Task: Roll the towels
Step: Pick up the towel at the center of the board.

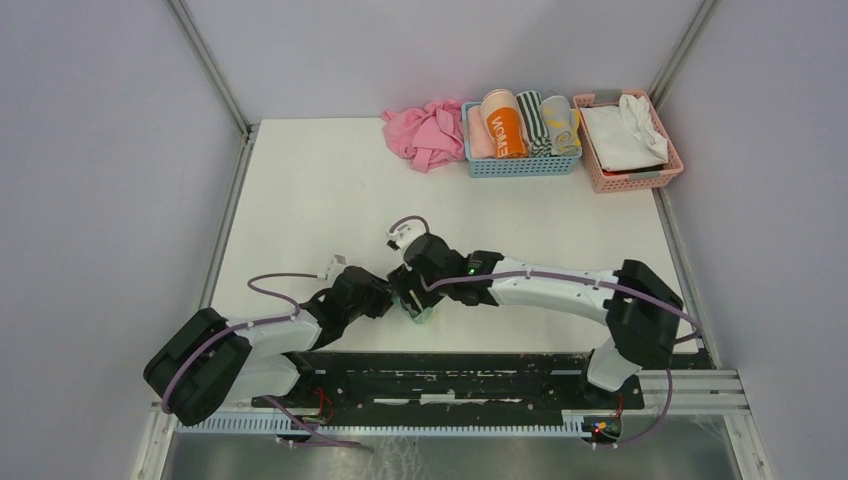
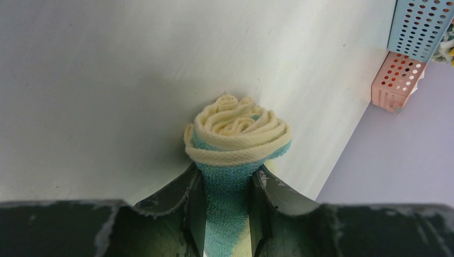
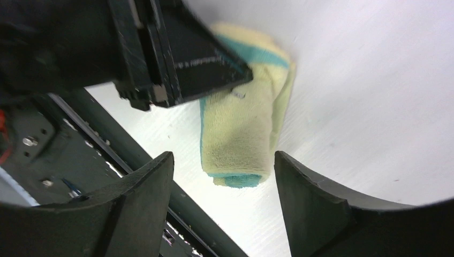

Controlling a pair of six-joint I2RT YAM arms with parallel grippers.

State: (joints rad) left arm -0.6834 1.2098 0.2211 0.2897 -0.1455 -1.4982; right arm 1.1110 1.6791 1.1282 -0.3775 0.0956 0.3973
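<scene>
A pale yellow and teal towel is wound into a tight roll, and my left gripper is shut on its teal side. In the top view this roll lies low over the table's near edge, between both wrists. My right gripper is open, with its fingers on either side of the roll's free end. The left gripper's dark finger covers the roll's far part there. A rolled grey towel with yellow marks sits in the blue basket.
The blue basket at the back holds several other rolls. To its right a pink basket holds white cloth, and a plain pink cloth lies to its left. Both baskets show in the left wrist view. The black mounting rail runs just in front of the roll.
</scene>
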